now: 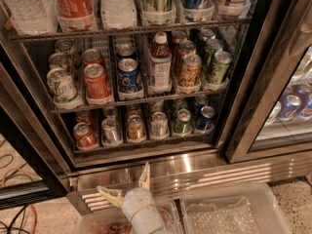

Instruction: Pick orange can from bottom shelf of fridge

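The orange can point(135, 128) stands upright at the front of the bottom shelf point(146, 146) of the fridge point(240, 101), between a silver can point(111, 131) and another silver can point(158, 125). A red can point(85, 136) is at the shelf's left end; green point(183, 121) and blue point(204, 118) cans are at its right. My gripper point(127, 185) is low at the bottom of the view, in front of the fridge's ribbed steel base panel point(219, 172), below and slightly left of the orange can. It is open and empty, with its pale fingers point(145, 173) spread.
The rack above holds taller cans and a bottle point(159, 65). The open door frame point(29, 145) stands at the left, and a closed glass door point(287, 106) at the right. Clear plastic bins point(229, 211) sit on the floor beside my arm. Cables point(19, 213) lie at the bottom left.
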`<state>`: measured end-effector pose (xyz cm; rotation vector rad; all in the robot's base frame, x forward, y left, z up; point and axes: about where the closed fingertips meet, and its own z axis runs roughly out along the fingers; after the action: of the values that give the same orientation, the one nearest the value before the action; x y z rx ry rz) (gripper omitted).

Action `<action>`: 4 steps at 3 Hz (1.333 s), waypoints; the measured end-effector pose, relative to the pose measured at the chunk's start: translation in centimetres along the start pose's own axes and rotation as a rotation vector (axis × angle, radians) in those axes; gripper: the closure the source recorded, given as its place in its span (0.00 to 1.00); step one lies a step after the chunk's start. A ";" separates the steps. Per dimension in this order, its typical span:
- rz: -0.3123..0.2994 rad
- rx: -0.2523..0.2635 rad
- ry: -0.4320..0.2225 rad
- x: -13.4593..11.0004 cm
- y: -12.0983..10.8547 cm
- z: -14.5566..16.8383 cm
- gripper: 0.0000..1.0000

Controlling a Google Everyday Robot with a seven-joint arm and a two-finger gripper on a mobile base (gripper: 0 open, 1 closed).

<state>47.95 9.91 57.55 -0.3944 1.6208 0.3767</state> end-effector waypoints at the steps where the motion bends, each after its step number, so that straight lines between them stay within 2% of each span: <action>1: -0.023 0.074 -0.043 -0.4 -2.3 0.9 0.00; 2: -0.042 0.132 -0.078 -1.1 -4.9 1.6 0.00; 4: -0.038 0.138 -0.098 -1.5 -5.0 1.8 0.00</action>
<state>51.99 6.42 58.88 -0.2970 1.5318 0.2505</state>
